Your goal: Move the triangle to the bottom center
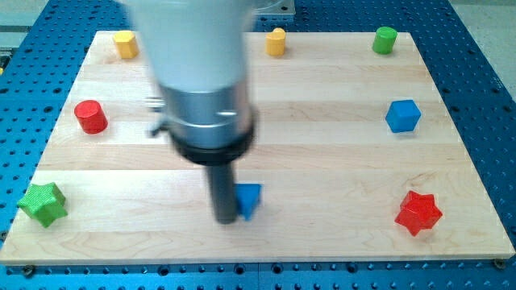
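The rod's tip [225,218], having no jaws to open or close, touches the blue triangle [248,200] just to its right, low on the board [322,161] near bottom centre, evidently for pushing.

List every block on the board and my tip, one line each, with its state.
blue triangle: near bottom centre, touching my tip
my tip: on the triangle's left side
blue cube: untouched, right
red star: untouched, lower right
green star: untouched, lower left
red cylinder: upright, left
green cylinder: upright, top right
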Robot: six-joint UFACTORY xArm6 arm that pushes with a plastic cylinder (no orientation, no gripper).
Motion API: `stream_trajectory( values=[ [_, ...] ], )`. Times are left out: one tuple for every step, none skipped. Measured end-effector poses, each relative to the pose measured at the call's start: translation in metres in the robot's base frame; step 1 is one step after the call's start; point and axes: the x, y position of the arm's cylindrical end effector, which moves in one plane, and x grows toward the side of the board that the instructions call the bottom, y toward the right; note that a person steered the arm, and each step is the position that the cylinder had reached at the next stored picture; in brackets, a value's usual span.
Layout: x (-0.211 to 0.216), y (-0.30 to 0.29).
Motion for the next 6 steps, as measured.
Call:
stream_trajectory(
  values=[
    [-0.002,-0.03],
    [-0.012,-0.044],
    [-0.05,-0.028],
    [-0.071,0.058],
    [-0.026,0.056],
    [-0.013,0.014]
  ],
)
